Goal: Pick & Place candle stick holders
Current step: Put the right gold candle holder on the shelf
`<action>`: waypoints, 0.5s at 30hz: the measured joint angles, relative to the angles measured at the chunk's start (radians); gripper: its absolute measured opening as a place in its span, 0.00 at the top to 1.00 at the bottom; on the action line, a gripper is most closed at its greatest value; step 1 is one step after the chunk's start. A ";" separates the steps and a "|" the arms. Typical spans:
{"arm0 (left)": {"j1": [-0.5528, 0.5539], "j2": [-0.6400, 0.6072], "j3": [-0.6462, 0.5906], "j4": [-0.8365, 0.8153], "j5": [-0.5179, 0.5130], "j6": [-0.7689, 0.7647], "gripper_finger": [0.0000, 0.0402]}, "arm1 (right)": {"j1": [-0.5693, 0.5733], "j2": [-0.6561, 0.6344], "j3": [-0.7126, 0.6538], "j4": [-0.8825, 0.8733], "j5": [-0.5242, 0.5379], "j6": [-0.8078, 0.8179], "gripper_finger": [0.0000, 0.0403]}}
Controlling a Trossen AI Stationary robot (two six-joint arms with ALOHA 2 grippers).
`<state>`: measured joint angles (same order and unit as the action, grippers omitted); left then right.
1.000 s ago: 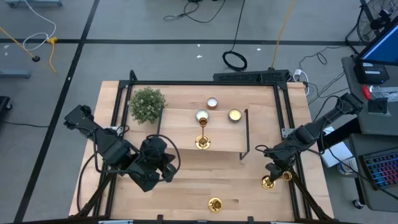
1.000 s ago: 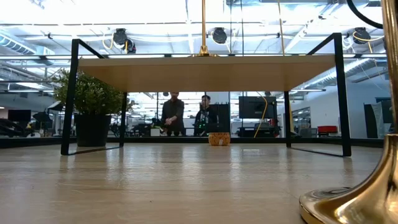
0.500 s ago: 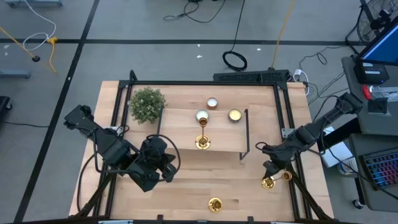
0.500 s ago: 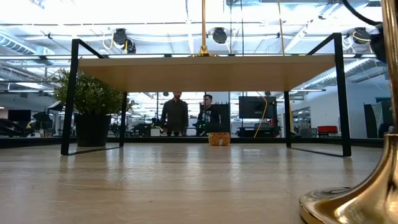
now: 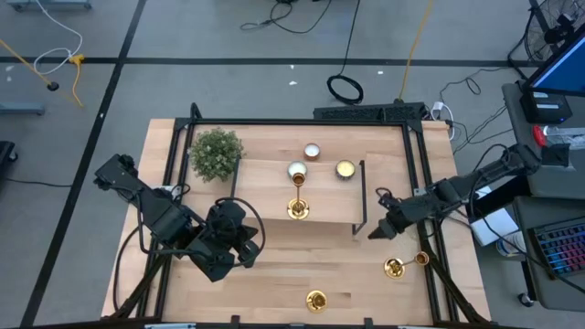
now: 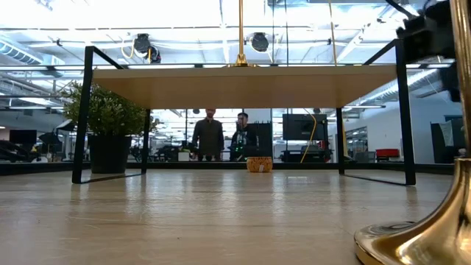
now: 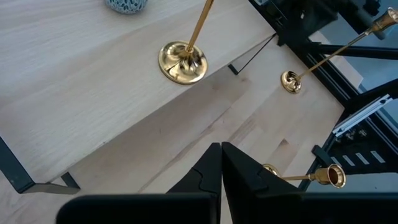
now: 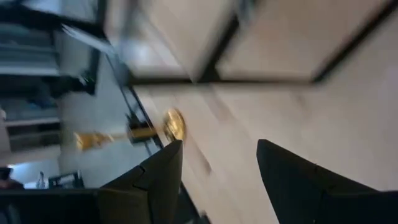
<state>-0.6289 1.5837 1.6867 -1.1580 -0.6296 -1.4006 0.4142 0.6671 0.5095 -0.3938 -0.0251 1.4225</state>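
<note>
- Right gripper (image 5: 377,232) hung open and empty near the shelf (image 5: 274,222); gold holder (image 5: 394,268) stood free on the table.
- Left gripper (image 7: 221,163) was closed, empty, parked.

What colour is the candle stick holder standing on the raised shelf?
Shiny gold; the candle stick holder on the shelf shows best in the left wrist view.

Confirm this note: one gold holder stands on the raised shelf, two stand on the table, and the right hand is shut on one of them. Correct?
Not quite. The high view shows the right hand open and empty, clear of the holder nearest it. The rest stands.
</note>
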 joint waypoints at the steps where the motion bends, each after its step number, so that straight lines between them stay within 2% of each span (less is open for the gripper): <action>1: 0.000 0.000 0.000 0.000 0.000 0.000 0.96 | -0.014 -0.013 0.000 0.011 0.020 -0.020 0.50; 6: 0.000 0.000 0.000 0.000 0.001 -0.001 0.99 | -0.071 -0.108 0.000 0.051 0.117 -0.103 0.50; 10: 0.000 0.000 0.000 0.000 0.001 -0.008 0.97 | -0.099 -0.206 0.000 0.072 0.218 -0.156 0.50; 15: 0.000 0.000 0.000 0.000 0.003 -0.008 0.98 | -0.114 -0.323 0.000 0.107 0.290 -0.214 0.50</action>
<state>-0.6289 1.5837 1.6867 -1.1580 -0.6270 -1.4090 0.3006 0.3439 0.5095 -0.2865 0.2653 1.2086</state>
